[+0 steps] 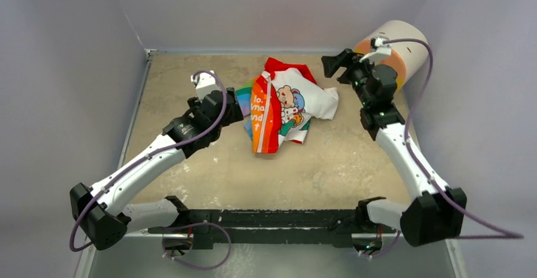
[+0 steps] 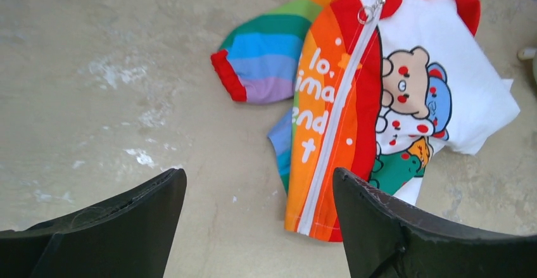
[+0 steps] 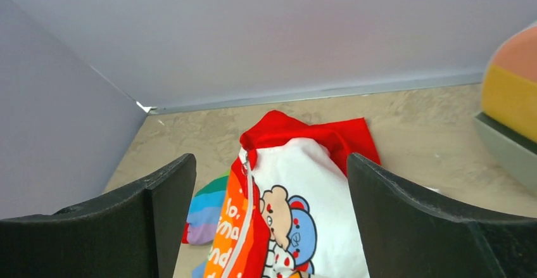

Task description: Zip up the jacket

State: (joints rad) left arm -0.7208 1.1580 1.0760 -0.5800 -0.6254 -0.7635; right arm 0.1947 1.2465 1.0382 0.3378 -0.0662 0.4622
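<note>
The jacket point(image 1: 285, 108) lies flat on the desk point(image 1: 354, 164), just ahead of the left claw point(image 2: 259, 183) and ahead of and below the right claw point(image 3: 271, 164). Both claws are released and empty, with their jaws spread wide.

We judge the garment light, soft and limp. It will bunch and slide on the desk if pulled from one point only.

The zipper pull point(image 2: 367, 13) sits at the collar end, the far end from the left claw, and the zip appears closed along its length. To tension it, we would pin the hem point(image 2: 310, 222), nearest the left claw's right finger, and pinch the ring-shaped pull.
</note>
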